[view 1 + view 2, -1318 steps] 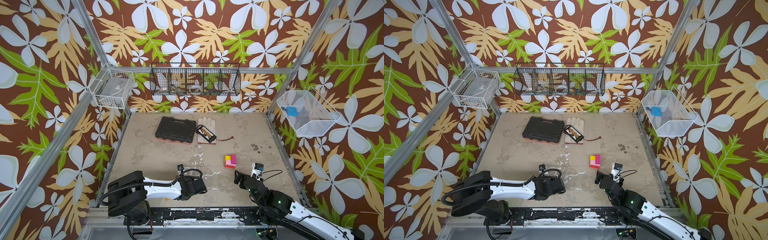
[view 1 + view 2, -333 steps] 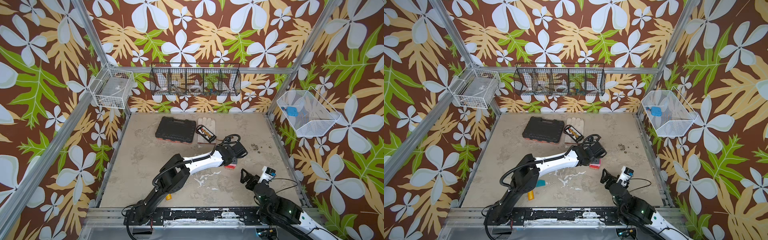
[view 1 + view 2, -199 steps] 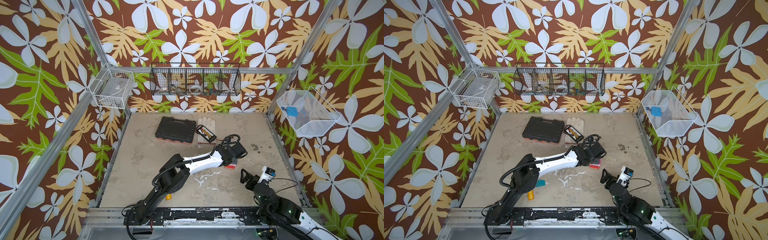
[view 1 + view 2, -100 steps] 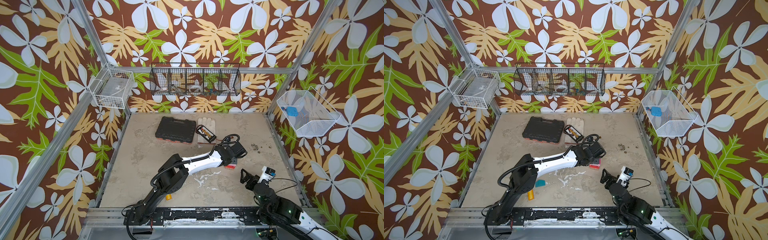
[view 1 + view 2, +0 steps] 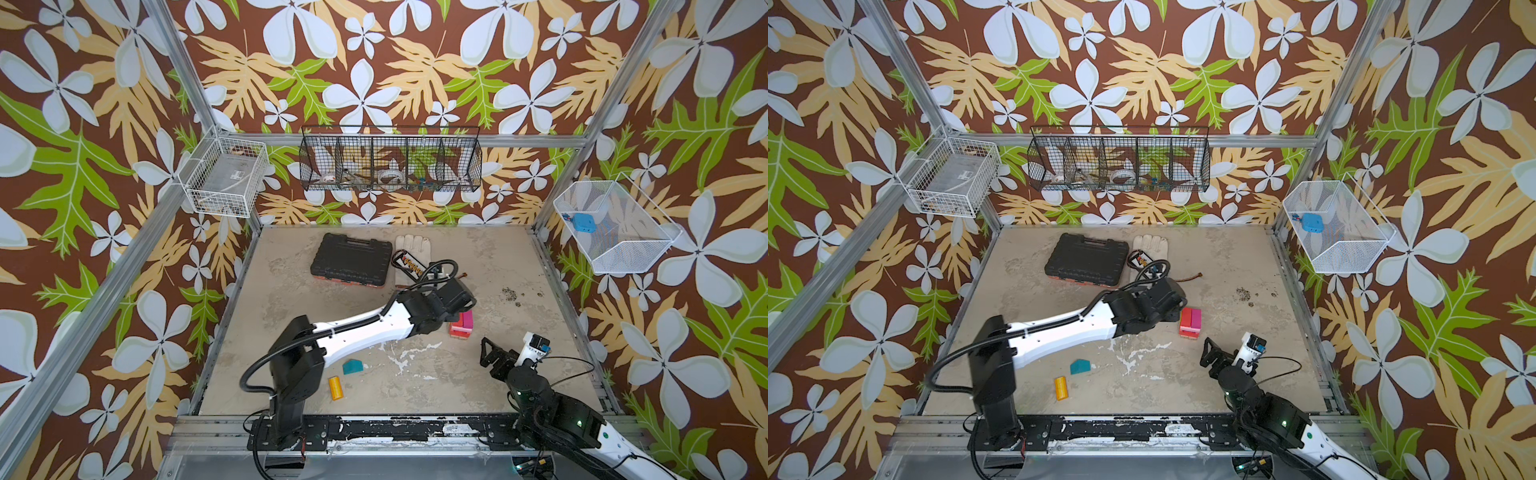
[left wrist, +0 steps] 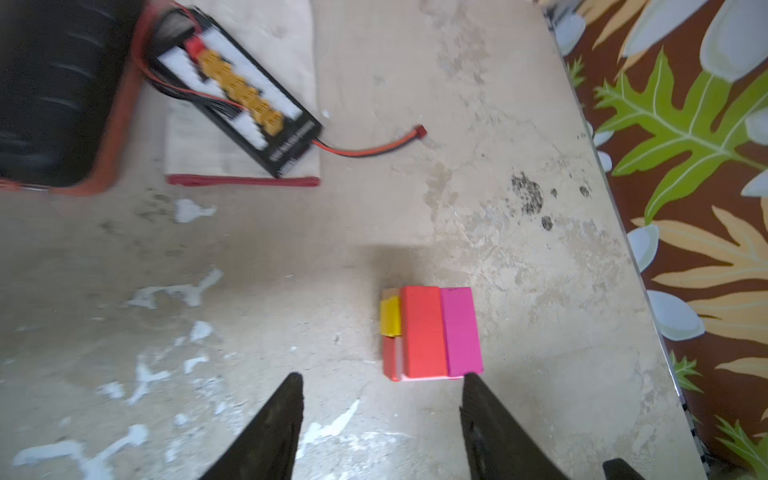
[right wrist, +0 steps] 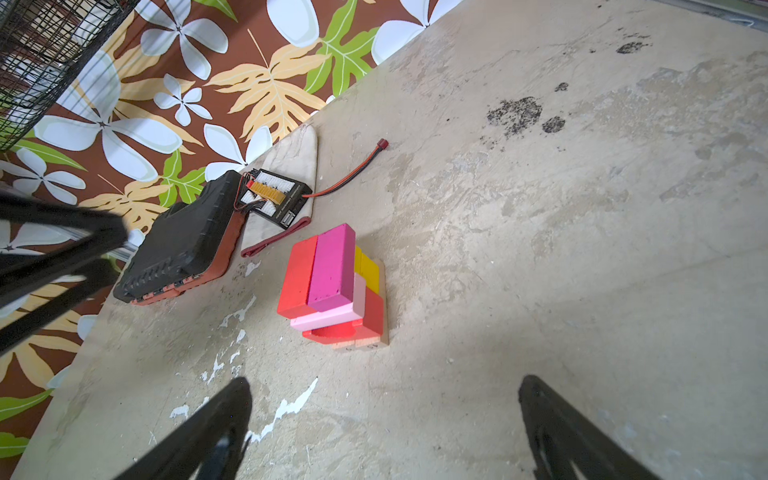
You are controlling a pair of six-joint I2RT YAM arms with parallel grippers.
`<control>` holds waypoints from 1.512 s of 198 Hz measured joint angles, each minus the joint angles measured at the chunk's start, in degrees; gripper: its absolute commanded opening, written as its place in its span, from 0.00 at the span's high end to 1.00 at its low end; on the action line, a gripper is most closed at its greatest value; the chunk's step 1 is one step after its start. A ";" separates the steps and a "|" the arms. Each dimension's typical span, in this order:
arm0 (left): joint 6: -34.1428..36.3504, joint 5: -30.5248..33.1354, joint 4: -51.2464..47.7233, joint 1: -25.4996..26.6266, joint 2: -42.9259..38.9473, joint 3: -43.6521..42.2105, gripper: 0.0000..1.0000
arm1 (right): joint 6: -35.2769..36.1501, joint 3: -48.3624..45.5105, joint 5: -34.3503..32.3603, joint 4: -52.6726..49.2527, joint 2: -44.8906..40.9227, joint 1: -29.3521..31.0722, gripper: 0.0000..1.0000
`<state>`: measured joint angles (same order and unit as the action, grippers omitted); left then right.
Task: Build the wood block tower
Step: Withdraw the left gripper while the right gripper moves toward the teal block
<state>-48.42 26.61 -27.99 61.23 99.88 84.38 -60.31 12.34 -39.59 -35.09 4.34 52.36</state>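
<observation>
tower (image 5: 462, 323): sat right of centre on the table (image 5: 511, 257) in both top views, partly hidden under the left arm's wrist in a top view. lower centre-right of the left wrist frame, mid-frame in the right wrist view.
layers: tan base, then a red arch with red and yellow pieces, then a pale pink slab laid across. red block (image 7: 297, 278) and magenta block (image 7: 332, 266) lay on top, long faces touching. judged: paired to give a flat deck for the next piece.
left gripper (image 6: 382, 376): jaws apart, nothing between them. tips sat at the bottom of the wrist frame, one just beside the tower's magenta corner. read as let-go clearance, wide enough not to drag the top pair.
right gripper (image 7: 384, 381): jaws spread wide and empty, lower right in the top views, well apart from the tower but aimed at it. probably parked out of the left arm's way.
loose blocks: teal wedge (image 5: 352, 366) and orange cylinder (image 5: 335, 387) lay lower left of centre, near each other without touching, by the left arm's base and well apart from the tower.
clutter: black case (image 5: 351, 259), glove (image 5: 413, 243) and connector board (image 6: 237, 91) on the glove sat at upper centre, apart from the tower.
step (judged): top pair was down. left arm was backing off, wedge likely next as cap.
risk: little, wrist was already up and off to the left of the stack, so its retreat should clear the magenta block.
</observation>
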 measured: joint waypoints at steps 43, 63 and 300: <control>-2.14 13.75 5.31 -4.11 -27.04 -27.23 0.00 | 1.38 -0.98 1.49 2.21 1.97 0.02 0.00; -1.36 22.56 6.58 -5.42 -37.92 -39.50 0.00 | 2.97 -1.57 3.06 4.74 4.09 0.02 0.00; -5.64 34.16 -0.02 -16.83 -89.22 -66.49 0.00 | 21.55 54.27 23.63 25.24 102.79 33.59 0.17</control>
<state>-54.06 60.77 -28.01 44.40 10.66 17.89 -38.76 66.61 -15.97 -9.85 107.13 85.95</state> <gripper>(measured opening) 0.997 0.845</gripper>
